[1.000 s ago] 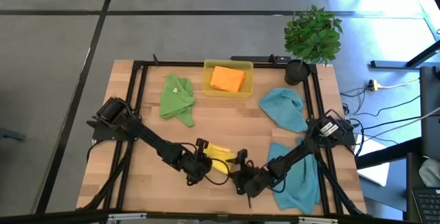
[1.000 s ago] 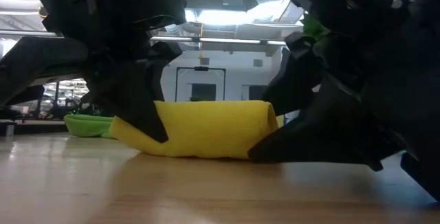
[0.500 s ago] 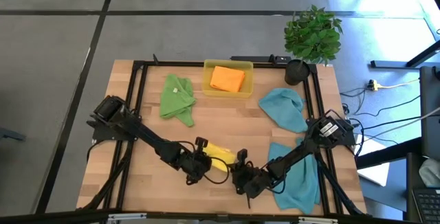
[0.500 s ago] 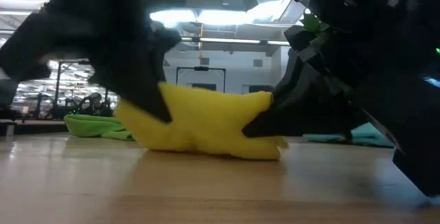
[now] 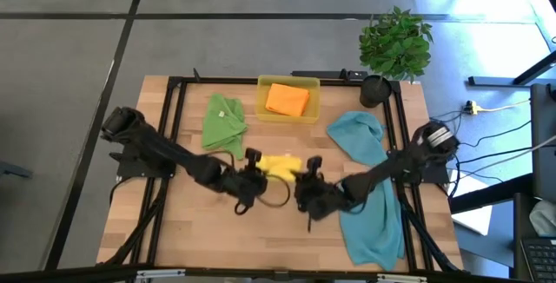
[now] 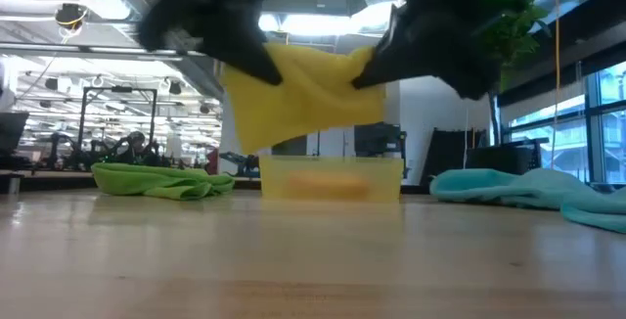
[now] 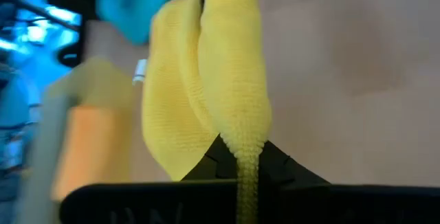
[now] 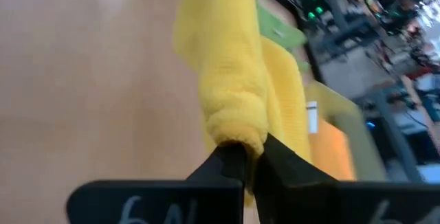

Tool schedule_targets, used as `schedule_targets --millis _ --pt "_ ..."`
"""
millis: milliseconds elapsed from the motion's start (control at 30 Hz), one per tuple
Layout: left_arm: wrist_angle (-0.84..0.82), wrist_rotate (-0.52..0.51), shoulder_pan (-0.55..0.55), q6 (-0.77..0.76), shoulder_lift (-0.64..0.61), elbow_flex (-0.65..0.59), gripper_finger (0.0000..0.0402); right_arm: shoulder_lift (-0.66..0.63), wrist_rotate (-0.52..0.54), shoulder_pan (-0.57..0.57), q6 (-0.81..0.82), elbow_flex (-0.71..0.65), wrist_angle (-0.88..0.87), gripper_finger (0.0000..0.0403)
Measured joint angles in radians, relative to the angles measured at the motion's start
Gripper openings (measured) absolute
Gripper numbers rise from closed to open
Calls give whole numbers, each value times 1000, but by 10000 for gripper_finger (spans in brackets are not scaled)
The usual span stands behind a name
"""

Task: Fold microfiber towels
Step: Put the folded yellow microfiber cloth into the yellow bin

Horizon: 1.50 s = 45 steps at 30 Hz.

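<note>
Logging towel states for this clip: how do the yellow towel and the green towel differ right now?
The yellow towel hangs in the air, clear of the table; the green towel lies on the table. The yellow towel is pinched at either end by the left tool and the right tool, both shut on it; nothing touches the green towel. The yellow towel hangs stretched between them; the green towel sits rumpled. Both are soft cloths.

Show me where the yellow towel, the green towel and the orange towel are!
yellow towel point(image 6: 303, 94): low view, middle of the hanging cloth.
green towel point(image 5: 223, 122): high view, middle of the crumpled cloth.
orange towel point(image 5: 287, 99): high view, middle of the folded cloth, in the yellow tray point(image 5: 261, 109), left rim.
</note>
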Motion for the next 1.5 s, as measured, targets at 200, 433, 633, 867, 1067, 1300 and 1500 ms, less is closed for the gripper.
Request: schedule_targets --millis 200,433,633,867,1067,1300,1500 --pt "15 -48 161 227 -20 2 0 -123 -27 -168 -117 -29 -45 8" --pt "39 -43 375 463 -22 58 0 -248 -198 -424 -264 -89 21 8" --pt "107 43 555 649 -17 105 0 -262 -416 -662 -382 -121 153 8" --pt "220 254 763 756 23 110 0 -252 -672 -891 -433 -135 256 8" --pt "341 373 883 836 94 111 0 -193 -803 -1018 -452 -135 351 8" --pt "445 430 944 934 186 110 0 -60 -838 -1093 -476 -135 454 8" --pt "525 430 966 986 285 110 0 31 -840 -1122 -495 -135 509 8"
